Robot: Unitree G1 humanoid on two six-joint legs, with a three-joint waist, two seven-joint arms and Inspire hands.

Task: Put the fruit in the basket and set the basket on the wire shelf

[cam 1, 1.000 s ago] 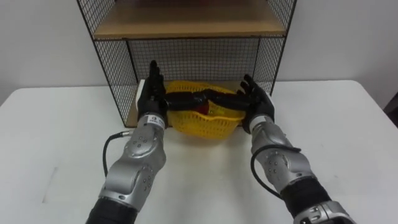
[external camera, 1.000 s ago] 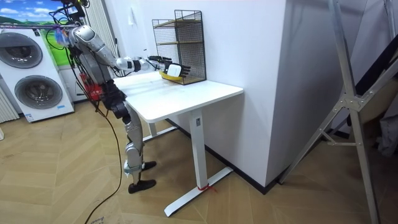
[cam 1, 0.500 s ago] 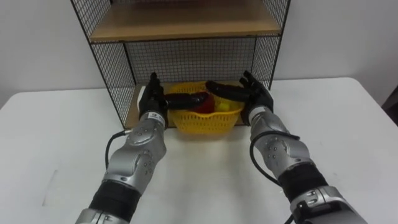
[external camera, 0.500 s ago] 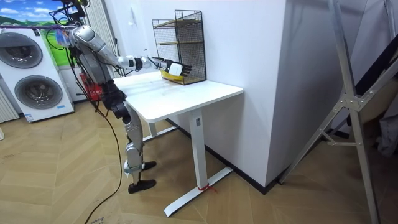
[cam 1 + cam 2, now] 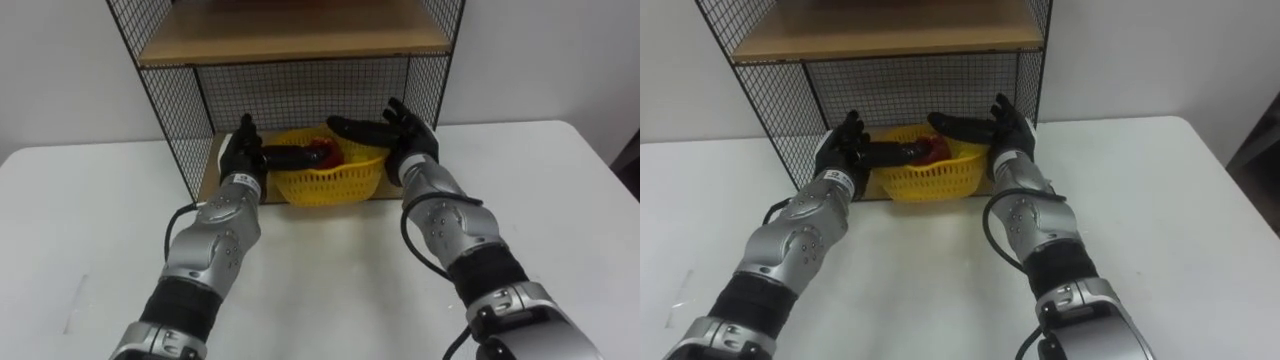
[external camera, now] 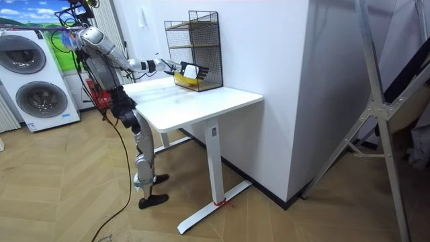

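Note:
A yellow basket point(image 5: 326, 180) point(image 5: 925, 178) sits between my two hands in the lower compartment of the wire shelf point(image 5: 290, 38) point(image 6: 201, 42), at the front of its wooden base board. A red fruit point(image 5: 322, 152) and something yellow lie inside it. My left hand point(image 5: 243, 156) point(image 5: 845, 150) presses flat on the basket's left side with straight fingers, its thumb reaching over the rim. On the right side, my right hand point(image 5: 408, 138) point(image 5: 1004, 126) does the same. I cannot tell whether the basket rests on the board or hangs just above it.
The shelf stands at the back of a white table point(image 5: 90, 220) against the wall; its mesh sides flank both hands and a wooden upper board lies above them. In the room view I stand at the table's near side, with washing machines point(image 6: 37, 74) behind.
Both hands are still at the sides of the basket, at the front of the shelf's lower compartment. The basket has levelled out. The view has shifted slightly to the right.

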